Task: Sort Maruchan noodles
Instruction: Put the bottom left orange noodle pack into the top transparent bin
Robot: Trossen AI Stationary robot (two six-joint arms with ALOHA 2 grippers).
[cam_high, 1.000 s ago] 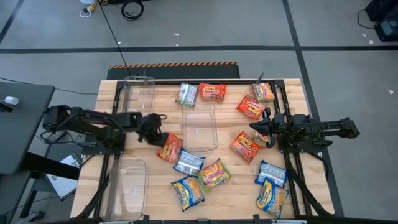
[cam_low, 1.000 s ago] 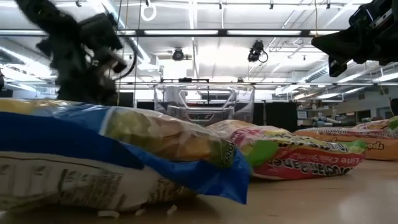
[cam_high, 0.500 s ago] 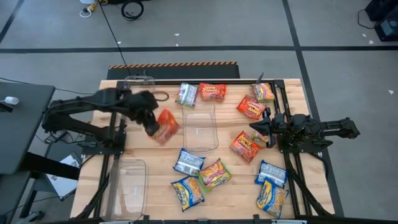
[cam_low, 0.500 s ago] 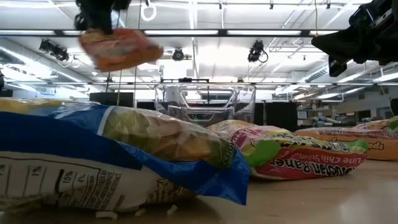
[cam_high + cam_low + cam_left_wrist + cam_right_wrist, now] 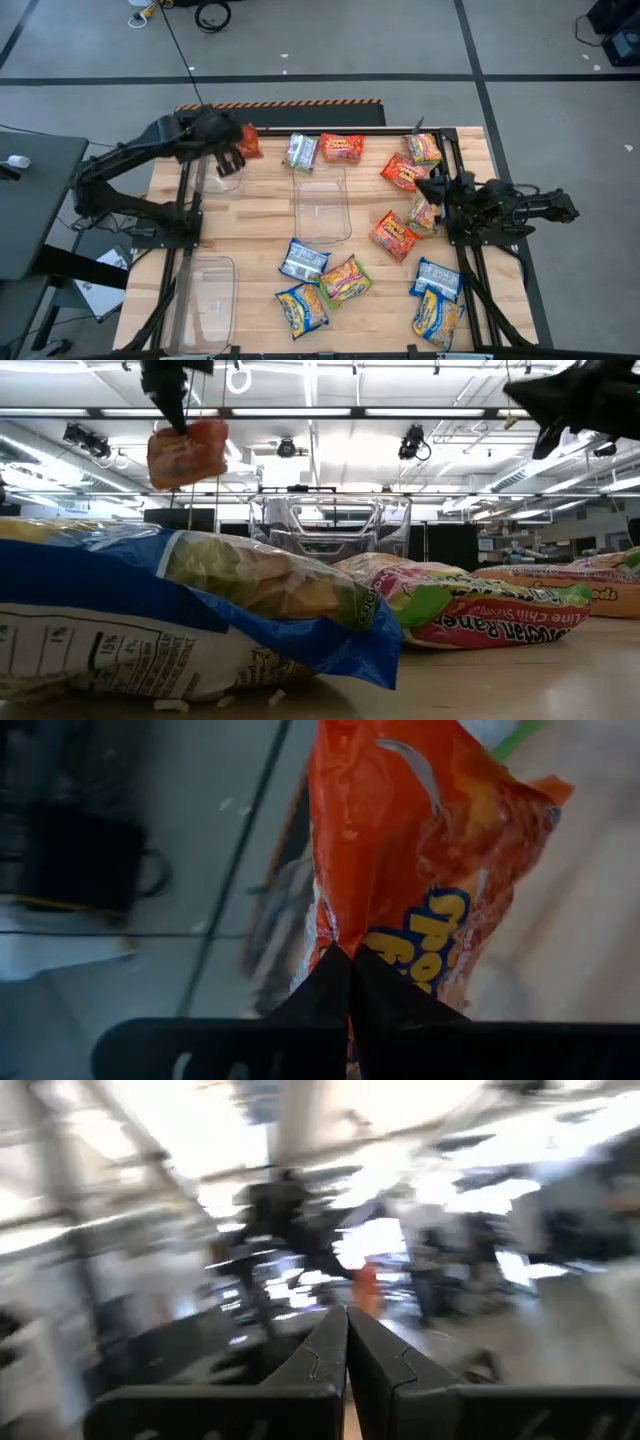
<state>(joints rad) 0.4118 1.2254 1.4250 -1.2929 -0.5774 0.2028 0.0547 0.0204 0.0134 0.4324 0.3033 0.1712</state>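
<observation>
My left gripper point(image 5: 238, 150) is raised over the clear bin point(image 5: 222, 150) at the far-left corner, shut on an orange-red noodle packet point(image 5: 249, 140) that hangs below it in the low view point(image 5: 187, 453). My right gripper point(image 5: 424, 188) hovers at the right side with its fingers shut and nothing between them point(image 5: 347, 1315). A yellow-pink-green packet point(image 5: 422, 213) lies flat just near of it. Other packets lie flat: orange-red ones point(image 5: 342, 148) point(image 5: 403, 173) point(image 5: 394, 235), a yellow-pink-green one point(image 5: 345, 279), and blue-yellow-white ones point(image 5: 302, 309) point(image 5: 438, 318). My left gripper pinches the orange-red packet between its two fingers at one crimped end point(image 5: 345, 932). The fingers come from above, pointing down. The packet is lifted clear of the table and hangs tilted below the fingertips point(image 5: 182, 422).
A second clear bin point(image 5: 322, 205) sits mid-table and a third point(image 5: 205, 300) at the near-left corner. More packets lie at the far edge point(image 5: 300, 152) point(image 5: 423, 148) and the near right point(image 5: 436, 278). A blue packet point(image 5: 150, 610) fills the low view's foreground. Bare wood lies between the left bins.
My left gripper has lifted the orange-red packet off the table beside the middle bin and carried it up and toward the far-left corner, over the far bin. My right gripper has risen and shifted a little toward the far edge, uncovering the yellow-pink-green packet beneath it.
</observation>
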